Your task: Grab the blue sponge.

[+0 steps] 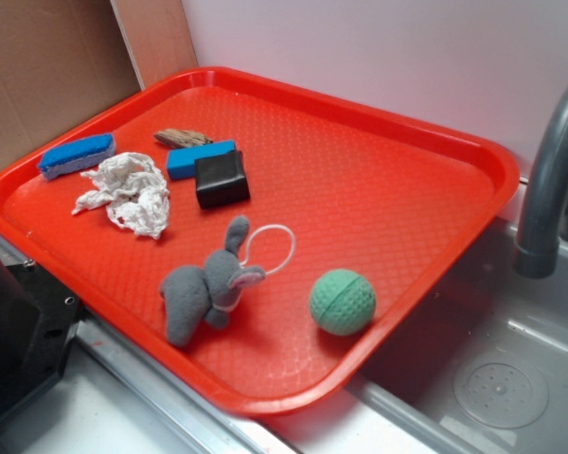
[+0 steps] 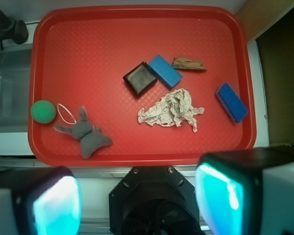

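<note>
Your big red tray [image 1: 473, 156] holds everything, and the gripper [image 2: 139, 196] hangs high above its near edge, wide open and empty. You have not started reaching yet. The blue sponge [image 1: 77, 154] lies in the tray's corner beside the crumpled paper [image 1: 128, 192]. Next, move over it and go down.

- The tray [image 1: 435, 142] holds everything.
- The sponge [image 1: 77, 155] lies near its left edge, beside the crumpled paper [image 1: 128, 192].
- The ball [image 1: 342, 302] sits right of the stuffed toy [image 1: 206, 285].
</note>
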Robot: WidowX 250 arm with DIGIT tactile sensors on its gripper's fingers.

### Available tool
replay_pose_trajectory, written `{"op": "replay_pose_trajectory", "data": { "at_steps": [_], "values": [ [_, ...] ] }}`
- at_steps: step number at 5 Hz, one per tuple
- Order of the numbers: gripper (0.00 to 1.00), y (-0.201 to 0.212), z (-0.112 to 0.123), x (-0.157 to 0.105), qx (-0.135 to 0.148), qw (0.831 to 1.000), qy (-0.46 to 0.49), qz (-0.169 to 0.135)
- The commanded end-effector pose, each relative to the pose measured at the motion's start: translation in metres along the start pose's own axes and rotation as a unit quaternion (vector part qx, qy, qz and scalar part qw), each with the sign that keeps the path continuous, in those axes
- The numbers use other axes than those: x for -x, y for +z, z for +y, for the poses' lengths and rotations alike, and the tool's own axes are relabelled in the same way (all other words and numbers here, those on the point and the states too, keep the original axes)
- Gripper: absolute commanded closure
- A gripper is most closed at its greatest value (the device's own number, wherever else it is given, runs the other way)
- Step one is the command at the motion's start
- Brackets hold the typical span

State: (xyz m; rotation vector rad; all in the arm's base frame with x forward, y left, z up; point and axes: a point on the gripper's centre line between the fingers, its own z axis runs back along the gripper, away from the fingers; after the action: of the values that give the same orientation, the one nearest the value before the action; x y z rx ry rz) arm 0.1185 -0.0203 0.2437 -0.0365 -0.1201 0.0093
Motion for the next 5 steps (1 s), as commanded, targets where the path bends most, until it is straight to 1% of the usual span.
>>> {"op": "replay_pose_trajectory", "data": {
  "at_steps": [1, 2, 3, 5],
  "values": [
    [0.0, 0.0, 0.0, 0.0, 0.0, 1.0, 0.0, 0.0],
    [0.0, -0.029, 0.033, -0.006, -0.054, 0.997, -0.038, -0.046],
    [0.0, -0.065, 0.081, -0.005, -0.021, 0.995, -0.082, -0.049],
    [0.0, -0.065, 0.081, -0.005, -0.021, 0.995, -0.082, -0.049]
  ]
}}
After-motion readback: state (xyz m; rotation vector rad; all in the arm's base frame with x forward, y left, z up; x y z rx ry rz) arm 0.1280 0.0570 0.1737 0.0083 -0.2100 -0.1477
